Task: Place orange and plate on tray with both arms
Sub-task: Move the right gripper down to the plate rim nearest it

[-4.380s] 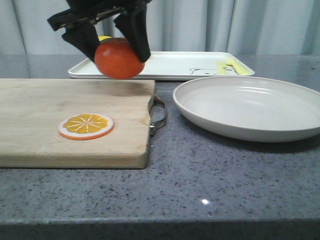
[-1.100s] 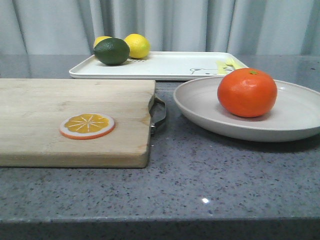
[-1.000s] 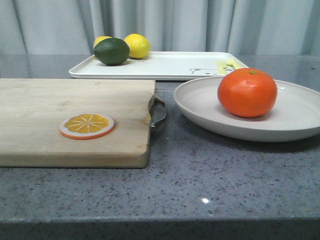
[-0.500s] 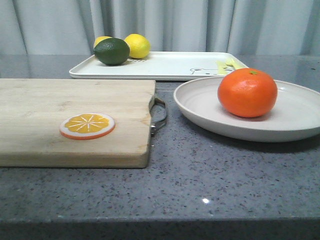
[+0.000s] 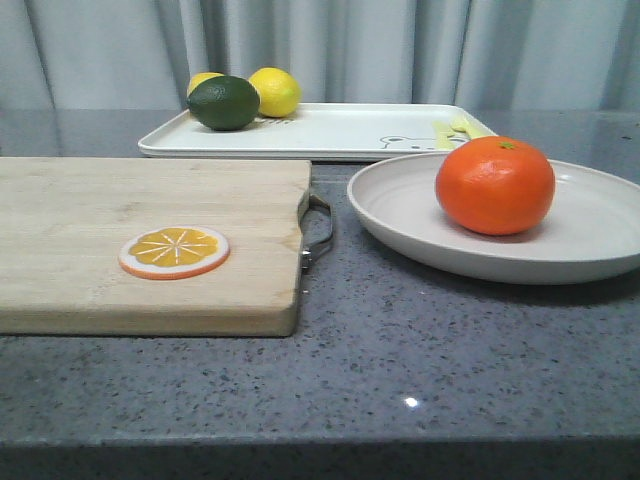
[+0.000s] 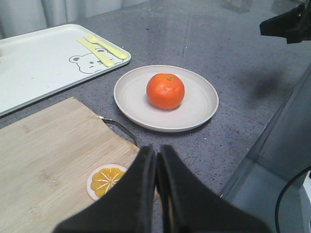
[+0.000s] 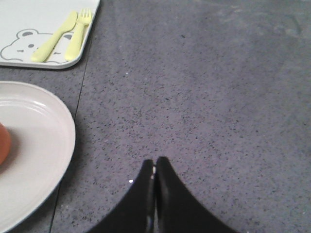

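Bright orange against off-white: the orange (image 5: 494, 185) sits in the plate (image 5: 400, 215), resting on its floor, green stem dimple up. From my station I take the plate as the landmark. It stands on the grey speckled countertop (image 5: 400, 370), not on the tray (image 5: 340, 130), which lies just behind it, farther from the robot. The tray's bear drawing (image 6: 83, 63) and the yellow fork and knife (image 6: 101, 50) are at the tray end nearest the plate; at the tray's other end, well away from the plate, sit a dark green lime (image 5: 222, 102) and two yellow lemons (image 5: 274, 91).

To the left of the plate lies the wooden cutting board (image 5: 100, 220), its metal handle (image 5: 317, 228) pointing toward the plate's rim, near it but apart. A flat orange slice (image 5: 174, 251) rests on the board, well away from the plate.

Neither arm shows in my front camera. In the left wrist view the left gripper (image 6: 156, 160) hangs above the board's edge, short of the plate, its black fingers pressed together on nothing. In the right wrist view the right gripper (image 7: 154, 167) hovers over bare countertop to the right of the plate, fingers likewise closed and empty.
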